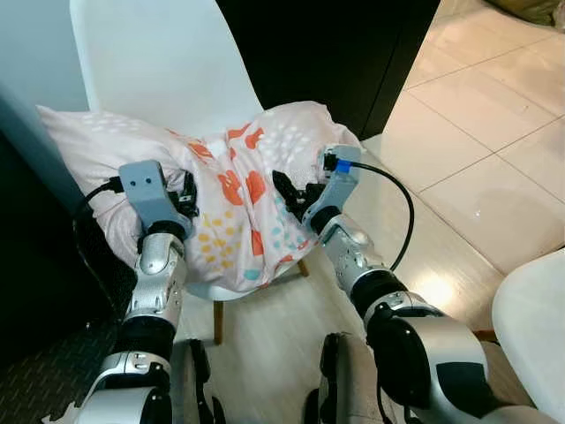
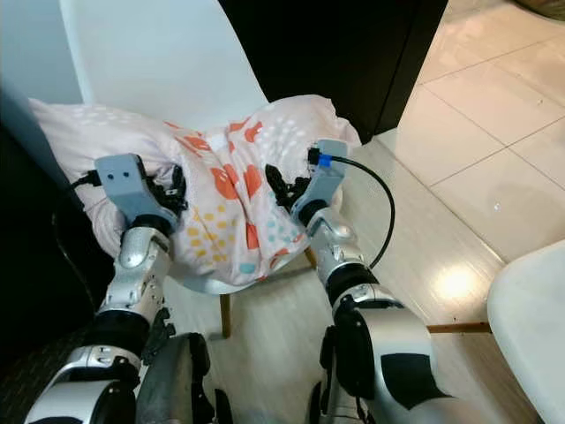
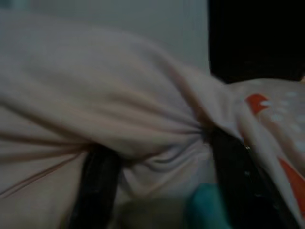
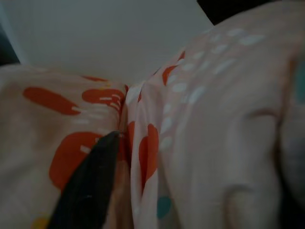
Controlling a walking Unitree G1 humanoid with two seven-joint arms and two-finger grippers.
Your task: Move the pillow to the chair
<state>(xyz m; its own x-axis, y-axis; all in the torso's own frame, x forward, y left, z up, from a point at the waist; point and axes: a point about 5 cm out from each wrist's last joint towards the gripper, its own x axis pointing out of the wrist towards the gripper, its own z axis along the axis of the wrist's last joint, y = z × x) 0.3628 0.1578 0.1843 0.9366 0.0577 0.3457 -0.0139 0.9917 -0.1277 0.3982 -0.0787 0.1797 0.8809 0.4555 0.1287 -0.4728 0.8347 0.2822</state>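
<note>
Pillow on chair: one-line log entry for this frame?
pillow: on chair seat | left gripper: shut on pillow | right gripper: open at pillow | release: not yet

Head stereo pair looking down on the chair (image 1: pixel 150 62), wrist cameras pressed close against the pillow (image 3: pixel 95 95) fabric

Head views: fairly bright, even indoor light. Glare patch on the floor tiles (image 1: pixel 437 287) at about 4 o'clock. Deep shadow at 9 o'clock and in the dark panel at 12 o'clock. Slight softness at the bottom edge. Wrist views: dim, blurred; black fingers (image 3: pixel 97 191) out of focus.
</note>
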